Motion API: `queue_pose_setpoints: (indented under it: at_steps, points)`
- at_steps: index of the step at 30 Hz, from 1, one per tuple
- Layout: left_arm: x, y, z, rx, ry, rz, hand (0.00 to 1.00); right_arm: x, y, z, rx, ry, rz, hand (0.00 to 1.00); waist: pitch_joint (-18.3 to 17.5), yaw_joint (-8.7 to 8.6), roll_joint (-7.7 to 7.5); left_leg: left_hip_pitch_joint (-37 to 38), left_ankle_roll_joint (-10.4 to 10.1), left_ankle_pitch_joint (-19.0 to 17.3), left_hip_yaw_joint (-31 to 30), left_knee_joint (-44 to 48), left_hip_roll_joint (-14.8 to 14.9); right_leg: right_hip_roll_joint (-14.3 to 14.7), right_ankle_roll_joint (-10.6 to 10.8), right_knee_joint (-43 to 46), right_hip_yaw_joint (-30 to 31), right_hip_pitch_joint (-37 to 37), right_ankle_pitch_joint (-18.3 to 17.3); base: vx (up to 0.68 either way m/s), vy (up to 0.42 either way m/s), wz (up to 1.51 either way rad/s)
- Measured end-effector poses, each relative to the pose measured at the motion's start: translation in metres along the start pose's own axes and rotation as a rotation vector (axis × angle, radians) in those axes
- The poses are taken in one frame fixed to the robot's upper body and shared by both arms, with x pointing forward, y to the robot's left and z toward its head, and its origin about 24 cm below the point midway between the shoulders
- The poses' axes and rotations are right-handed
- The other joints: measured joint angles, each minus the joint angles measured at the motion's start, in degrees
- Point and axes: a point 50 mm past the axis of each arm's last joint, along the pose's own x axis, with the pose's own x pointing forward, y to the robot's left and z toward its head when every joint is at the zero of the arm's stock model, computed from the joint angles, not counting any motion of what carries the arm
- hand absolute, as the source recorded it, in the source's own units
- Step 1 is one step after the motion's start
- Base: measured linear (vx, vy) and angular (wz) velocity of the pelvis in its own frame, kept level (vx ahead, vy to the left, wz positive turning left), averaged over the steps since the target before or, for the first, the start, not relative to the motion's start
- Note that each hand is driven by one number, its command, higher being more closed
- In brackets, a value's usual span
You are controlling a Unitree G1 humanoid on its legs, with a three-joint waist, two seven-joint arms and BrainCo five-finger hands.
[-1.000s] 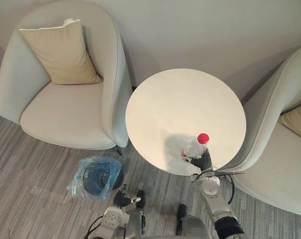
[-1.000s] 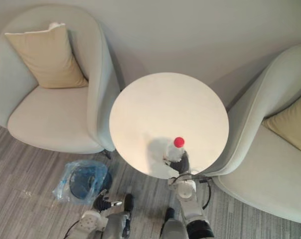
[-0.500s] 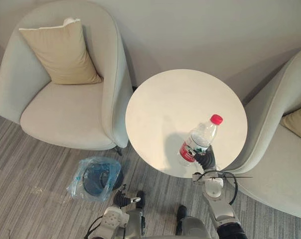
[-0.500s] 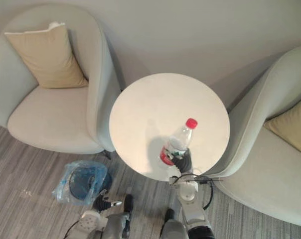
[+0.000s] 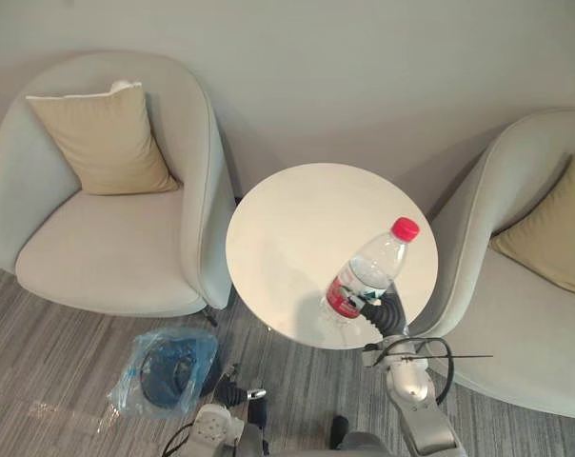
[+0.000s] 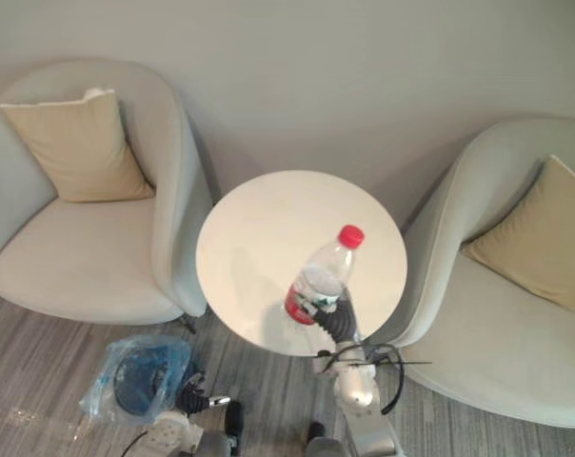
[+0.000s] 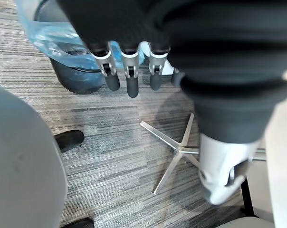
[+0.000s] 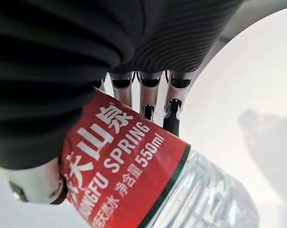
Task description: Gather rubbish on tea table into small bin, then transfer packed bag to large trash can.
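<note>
1. The right robot hand (image 5: 386, 315) is clenched round the lower part of a clear plastic bottle (image 5: 368, 274), at its red label.
2. In the right wrist view its fingers (image 8: 148, 96) curl against the label on one side and the thumb presses on the other.
3. The bottle is tilted, with its red cap (image 5: 405, 228) leaning up and away toward the right edge of the bench (image 5: 287, 224).
4. The bottle is over the near right part of the round white bench, close to the near edge; its base is clear of the top.
5. The left robot hand (image 7: 128, 72) is released: its fingers hang straight and relaxed and hold nothing.
6. It hangs low over the grey striped floor (image 5: 49, 381), just beside the small bin (image 5: 176, 367).
7. The small bin is dark, lined with a blue bag (image 5: 133, 373) that spills over its rim, and stands on the floor off the near left edge of the bench.
8. A pale armchair (image 5: 107, 252) stands at the left edge of the bench with a tan cushion (image 5: 102, 143) on it.
9. A second armchair (image 5: 516, 328) stands at the right edge, with its own tan cushion (image 5: 552, 228).
</note>
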Motion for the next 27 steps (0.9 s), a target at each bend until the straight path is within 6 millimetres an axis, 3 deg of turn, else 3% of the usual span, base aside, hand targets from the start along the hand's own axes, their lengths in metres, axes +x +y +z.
queue_pose_setpoints:
  at_steps: [13, 15, 18, 19, 20, 21, 22, 23, 24, 25, 27]
  points:
    - [-0.001, -0.011, -0.004, 0.053, 0.016, -0.051, 0.0, -0.006, 0.01, 0.01, -0.082, -0.065, 0.102, 1.0, -0.94, -1.06, 0.72, 2.02, -0.08, 0.27, -1.33, 0.08, -0.18, 0.17, 0.0, -1.84, -1.2, 3.41, 0.62, -0.04, -0.002, 0.04]
    - [0.0, -0.014, 0.001, 0.065, -0.005, -0.064, 0.0, -0.004, 0.005, 0.015, -0.108, -0.1, 0.095, 1.0, -0.59, -0.88, 1.49, -0.65, -0.06, 1.14, -3.7, 0.62, -0.15, 0.09, -0.09, -1.39, -3.33, 2.13, 0.75, -0.08, -0.026, 0.6]
    - [0.001, -0.017, 0.011, 0.053, -0.039, -0.069, 0.0, 0.014, -0.001, 0.026, -0.177, -0.189, 0.098, 1.0, 0.62, -0.41, 3.66, -8.38, -0.3, 1.89, -3.96, 8.12, 0.44, 0.8, -0.95, 2.62, -4.2, -2.31, 0.88, -0.1, -0.017, 0.32]
    - [0.002, -0.018, 0.015, 0.05, -0.059, -0.068, 0.0, 0.022, -0.003, 0.032, -0.199, -0.223, 0.088, 1.0, 1.18, -0.24, 4.64, -10.38, -0.9, 2.28, -4.14, 10.35, 1.06, 1.81, -2.19, 2.35, -4.1, -2.92, 1.58, -0.2, -0.047, 0.36]
    - [0.002, -0.017, 0.017, 0.056, -0.069, -0.068, 0.0, 0.028, -0.004, 0.037, -0.206, -0.253, 0.083, 1.0, 1.38, -0.11, 4.76, -10.24, -3.03, 3.99, -5.27, 7.82, 0.72, 1.63, -3.48, 1.32, -4.68, -3.18, 1.97, -0.18, -0.03, 0.38]
    - [0.002, -0.018, 0.018, 0.06, -0.071, -0.071, 0.0, 0.034, -0.006, 0.043, -0.215, -0.287, 0.072, 1.0, 1.67, -0.14, 5.25, -10.42, -1.16, 2.42, -2.77, 9.62, 1.31, 0.87, -3.58, 1.5, -7.01, -4.24, 2.4, -0.29, -0.034, 0.53]
    - [0.002, -0.023, 0.021, 0.051, -0.081, -0.084, 0.0, 0.037, -0.011, 0.043, -0.219, -0.285, 0.043, 1.0, 1.78, -0.38, 4.85, -12.27, 3.54, -5.98, 4.58, 23.88, 2.14, -0.98, -3.69, 3.08, -8.69, -5.53, 2.51, -0.23, -0.02, 0.5]
    - [0.001, -0.026, 0.02, 0.05, -0.081, -0.09, 0.0, 0.037, -0.013, 0.042, -0.221, -0.283, 0.033, 1.0, 1.79, -0.62, 4.79, -11.72, 3.55, -7.88, 6.92, 27.52, 2.74, -1.49, -3.72, 3.35, -9.2, -5.43, 2.62, -0.2, -0.02, 0.59]
    - [-0.002, -0.033, 0.016, 0.047, -0.07, -0.106, 0.0, 0.036, -0.016, 0.04, -0.225, -0.271, 0.015, 1.0, 1.36, -1.63, 5.45, -8.61, 1.89, -10.96, 10.81, 30.69, 4.54, -2.15, -3.71, 3.44, -10.78, -4.74, 3.06, -0.08, 0.038, 0.79]
    - [-0.004, -0.041, 0.014, 0.037, -0.063, -0.123, 0.0, 0.033, -0.021, 0.036, -0.229, -0.252, -0.009, 1.0, 0.85, -2.99, 6.21, -4.38, -0.68, -12.94, 13.19, 28.52, 6.5, -2.62, -3.43, 3.89, -13.16, -4.81, 3.36, -0.08, 0.082, 0.91]
    - [-0.005, -0.048, 0.019, 0.066, -0.084, -0.149, 0.0, 0.032, -0.027, 0.033, -0.237, -0.235, -0.039, 1.0, 0.36, -4.08, 6.93, -1.26, -2.98, -14.17, 13.27, 20.96, 7.2, -3.12, -2.96, 5.4, -15.67, -6.69, 3.65, -0.17, 0.199, 0.97]
